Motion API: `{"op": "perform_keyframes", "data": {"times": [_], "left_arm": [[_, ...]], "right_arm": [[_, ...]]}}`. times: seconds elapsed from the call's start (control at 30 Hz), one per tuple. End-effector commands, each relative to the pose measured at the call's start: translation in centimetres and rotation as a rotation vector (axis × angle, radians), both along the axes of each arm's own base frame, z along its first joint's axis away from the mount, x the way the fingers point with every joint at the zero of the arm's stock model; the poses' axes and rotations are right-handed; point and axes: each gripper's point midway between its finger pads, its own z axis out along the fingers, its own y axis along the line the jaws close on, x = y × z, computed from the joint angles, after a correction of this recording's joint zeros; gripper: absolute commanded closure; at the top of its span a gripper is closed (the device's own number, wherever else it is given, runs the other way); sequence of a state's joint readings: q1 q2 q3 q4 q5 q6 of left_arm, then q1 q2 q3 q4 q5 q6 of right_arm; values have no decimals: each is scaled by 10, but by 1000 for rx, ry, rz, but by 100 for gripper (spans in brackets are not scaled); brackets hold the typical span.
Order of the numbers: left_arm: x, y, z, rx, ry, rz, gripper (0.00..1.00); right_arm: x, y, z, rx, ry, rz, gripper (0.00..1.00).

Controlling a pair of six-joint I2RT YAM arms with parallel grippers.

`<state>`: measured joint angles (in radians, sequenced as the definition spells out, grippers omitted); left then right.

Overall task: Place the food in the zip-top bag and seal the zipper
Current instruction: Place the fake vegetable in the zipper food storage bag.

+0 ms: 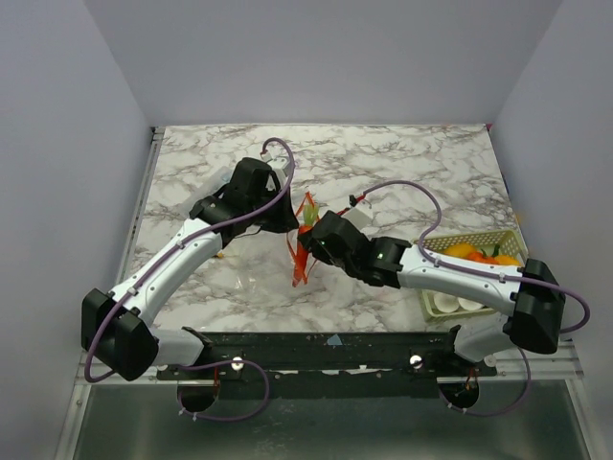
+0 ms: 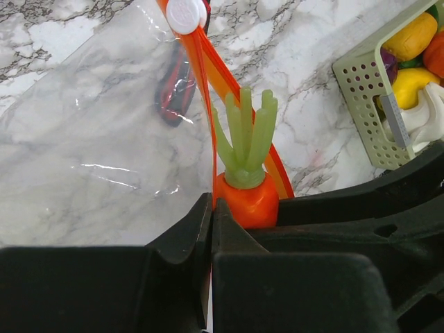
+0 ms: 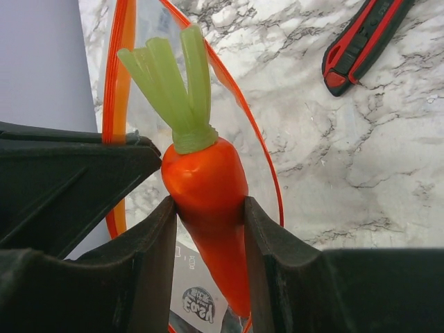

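Left wrist view: my left tool is pinched narrow on the zipper, holding the mouth of the zip-top bag up around the middle of the desk. Just right of it, my right tool is clamped on the carrot, leaves leading. The carrot seems to sit between the two lips, though I can't be sure. Other food sits in the basket by the right edge. My worry is that the floppy lip folds under the carrot, or the strip slips from the pinch. Either way the carrot would drop outside.
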<state>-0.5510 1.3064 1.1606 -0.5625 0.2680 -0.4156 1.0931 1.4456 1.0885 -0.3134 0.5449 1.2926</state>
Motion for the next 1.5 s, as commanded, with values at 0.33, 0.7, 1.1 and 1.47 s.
{"op": "perform_keyframes", "data": {"times": [0.33, 0.7, 1.1, 1.47], "left_arm": [[-13, -13, 21, -90, -52, -94, 100], [-12, -12, 17, -62, -47, -91, 100], [-13, -15, 20, -83, -66, -107, 100], [-15, -16, 20, -74, -79, -113, 100]], "right_arm": [[7, 6, -8, -60, 134, 163, 96], [-10, -1, 4, -146, 92, 414, 85], [-14, -10, 0, -201, 59, 472, 96], [0, 6, -8, -183, 101, 417, 59]]}}
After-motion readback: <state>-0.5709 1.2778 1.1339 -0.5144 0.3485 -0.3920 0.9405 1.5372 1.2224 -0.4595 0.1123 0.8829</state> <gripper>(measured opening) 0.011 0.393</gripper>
